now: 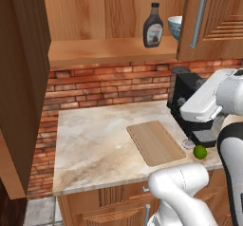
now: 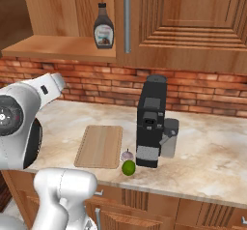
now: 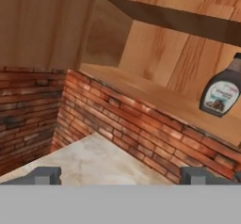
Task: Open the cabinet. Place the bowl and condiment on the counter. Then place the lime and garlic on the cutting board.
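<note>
A: Where was everything?
B: The bottle (image 1: 153, 26) and bowl (image 1: 174, 27) stood on the shelf in the cabinet (image 1: 214, 21). Lime (image 1: 200, 152) and garlic (image 2: 127, 154) lay near the counter's (image 1: 95, 144) front edge, beside the board (image 1: 155, 142).
A: The gripper (image 3: 120, 176)?
B: Spread wide, holding nothing.

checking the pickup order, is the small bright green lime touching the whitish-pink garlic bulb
Cannot tell. In the right base view the lime overlaps the garlic bulb behind it, beside the black coffee machine, with no visible gap.

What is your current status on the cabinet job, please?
Tool open, empty. Cabinet open; condiment and bowl on shelf. Right door half hides bowl.
</note>
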### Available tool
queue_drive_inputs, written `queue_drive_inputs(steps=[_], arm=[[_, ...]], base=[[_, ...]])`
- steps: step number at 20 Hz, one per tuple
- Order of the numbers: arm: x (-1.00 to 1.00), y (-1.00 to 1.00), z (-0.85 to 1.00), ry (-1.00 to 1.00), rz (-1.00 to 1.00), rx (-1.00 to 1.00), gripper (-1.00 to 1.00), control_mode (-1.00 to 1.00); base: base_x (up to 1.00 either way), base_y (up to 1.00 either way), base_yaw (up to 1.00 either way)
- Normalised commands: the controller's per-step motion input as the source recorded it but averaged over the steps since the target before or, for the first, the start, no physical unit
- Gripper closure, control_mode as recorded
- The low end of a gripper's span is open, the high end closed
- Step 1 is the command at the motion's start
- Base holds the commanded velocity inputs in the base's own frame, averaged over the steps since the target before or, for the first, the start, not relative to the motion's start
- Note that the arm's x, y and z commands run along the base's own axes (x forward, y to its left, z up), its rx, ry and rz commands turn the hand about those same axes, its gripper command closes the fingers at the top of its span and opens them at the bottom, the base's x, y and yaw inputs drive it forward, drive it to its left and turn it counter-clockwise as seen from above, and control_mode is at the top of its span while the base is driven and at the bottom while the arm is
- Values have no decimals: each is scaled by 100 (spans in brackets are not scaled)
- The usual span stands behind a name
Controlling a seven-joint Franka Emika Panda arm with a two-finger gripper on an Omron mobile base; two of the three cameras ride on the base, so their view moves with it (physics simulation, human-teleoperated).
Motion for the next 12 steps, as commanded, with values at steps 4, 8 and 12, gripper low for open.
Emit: queue_drive_inputs(steps=[4,8,12], arm=[[20,-42,4,-9,-12,2,-100,-100],[0,-42,12,-12,-11,3,-100,-100],[0,-23,28,-14,-14,0,-100,-100]], base=[[0,0,0],[0,0,0],[0,0,0]])
